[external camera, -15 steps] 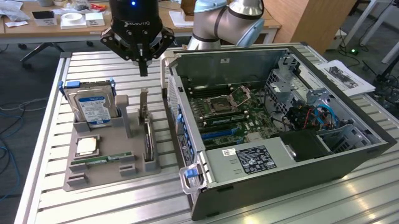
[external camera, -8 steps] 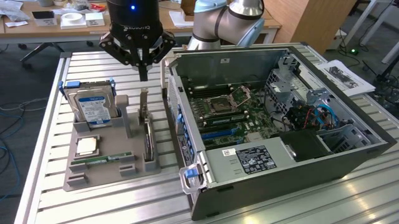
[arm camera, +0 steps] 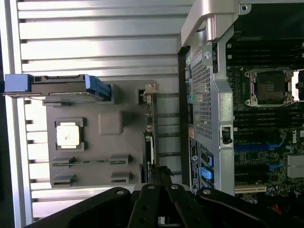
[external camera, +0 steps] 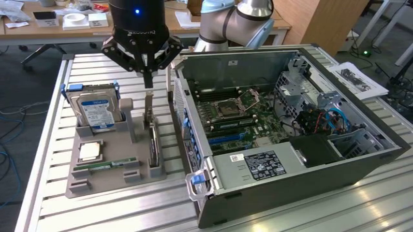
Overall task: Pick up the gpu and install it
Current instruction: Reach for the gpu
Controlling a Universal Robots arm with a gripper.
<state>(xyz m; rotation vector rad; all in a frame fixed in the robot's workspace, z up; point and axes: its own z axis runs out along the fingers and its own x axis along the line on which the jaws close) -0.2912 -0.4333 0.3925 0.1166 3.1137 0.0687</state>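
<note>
Black end effector [external camera: 148, 83] above thin, upright gpu [external camera: 154, 144].

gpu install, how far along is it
Done: nothing yet; the gpu stands on edge in the holder, outside the case. In hand: nothing; the pincer is shut just above its top edge. Left: lifting it and seating it in the case.

Slatted aluminium bench [external camera: 96, 212], silver, ribbed surface. Wooden desk [external camera: 38, 30] behind, strewn with papers; tall wooden cabinet [external camera: 329, 19] at the exterior view's right. Dark grey floor [external camera: 26, 82], loose cables [external camera: 7, 112] trailing.
</note>
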